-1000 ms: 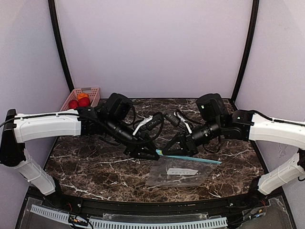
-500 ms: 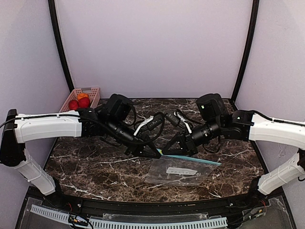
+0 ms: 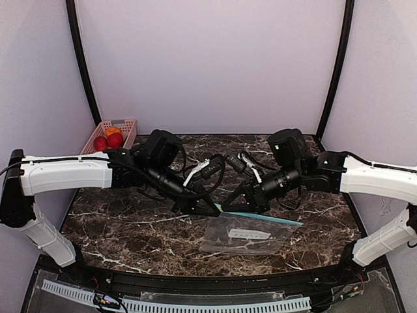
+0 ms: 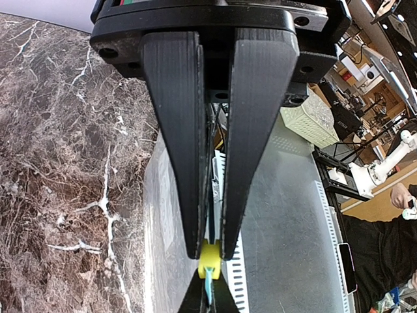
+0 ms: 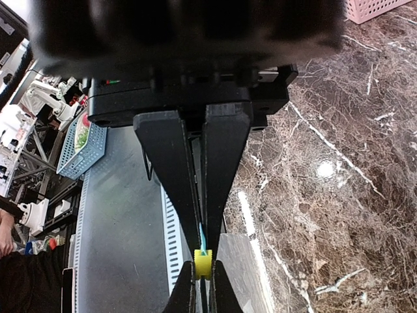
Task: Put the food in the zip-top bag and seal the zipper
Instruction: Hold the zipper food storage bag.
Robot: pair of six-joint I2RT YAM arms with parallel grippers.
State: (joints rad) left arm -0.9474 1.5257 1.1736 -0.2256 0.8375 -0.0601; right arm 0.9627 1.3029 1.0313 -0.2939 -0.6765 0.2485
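Pinched at its left end by left fingers (image 4: 176,130) and right fingers (image 5: 166,169), both shut tip to tip, with the zipper (image 3: 273,218) running toward the right edge of the tabletop (image 3: 130,228).

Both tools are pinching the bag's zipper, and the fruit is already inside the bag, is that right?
Not quite. The fruit isn't in the bag; the top view shows it in the pink basket at the back left. The rest holds: the left tool and the right tool both pinch the zipper.
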